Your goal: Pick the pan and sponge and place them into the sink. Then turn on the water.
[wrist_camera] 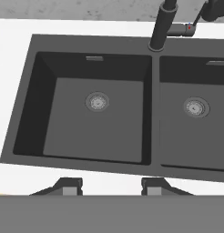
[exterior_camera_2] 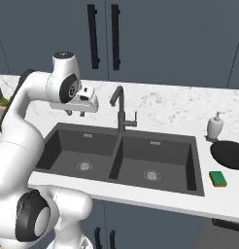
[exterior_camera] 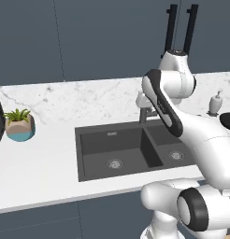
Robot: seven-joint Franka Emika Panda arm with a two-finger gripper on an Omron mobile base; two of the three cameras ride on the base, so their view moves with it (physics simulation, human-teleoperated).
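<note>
The gripper (wrist_camera: 111, 185), partly open and holding nothing, hangs above the left basin of the two-basin sink (exterior_camera_2: 120, 141); one pan (exterior_camera_2: 229, 155) and one sponge (exterior_camera_2: 218, 178) sit right of its rim.

dark grey sink (exterior_camera_2: 122, 146); black pan (exterior_camera_2: 230, 155); green-yellow sponge (exterior_camera_2: 218, 178).
</note>
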